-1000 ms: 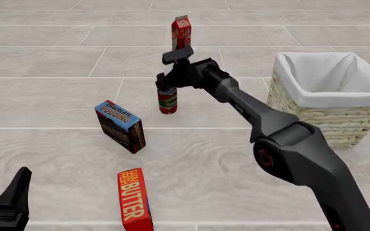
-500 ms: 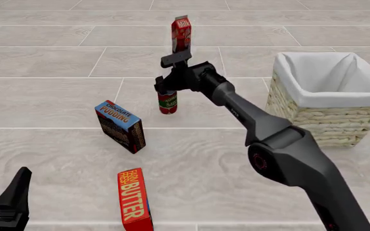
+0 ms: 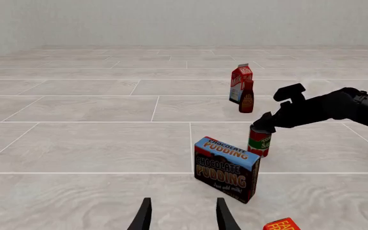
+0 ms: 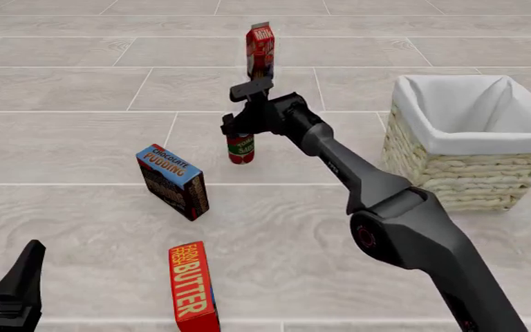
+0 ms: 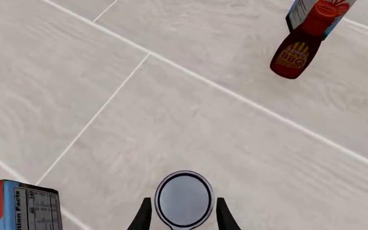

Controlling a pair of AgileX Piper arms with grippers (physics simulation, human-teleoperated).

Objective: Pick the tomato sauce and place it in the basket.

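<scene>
From the left wrist camera, the tomato sauce (image 3: 258, 141) can stands on the floor just behind the pudding box (image 3: 226, 168), and the right gripper (image 3: 265, 123) sits over its top. The left gripper (image 3: 182, 216) has its two fingers spread apart with nothing between them. From the front, the can (image 4: 240, 148) stands well apart from the basket (image 4: 473, 142), with the milk carton (image 4: 260, 48) farther back. From the right wrist camera, the can's round top (image 5: 184, 198) sits between the two open fingers (image 5: 143, 216), which are not squeezing it.
</scene>
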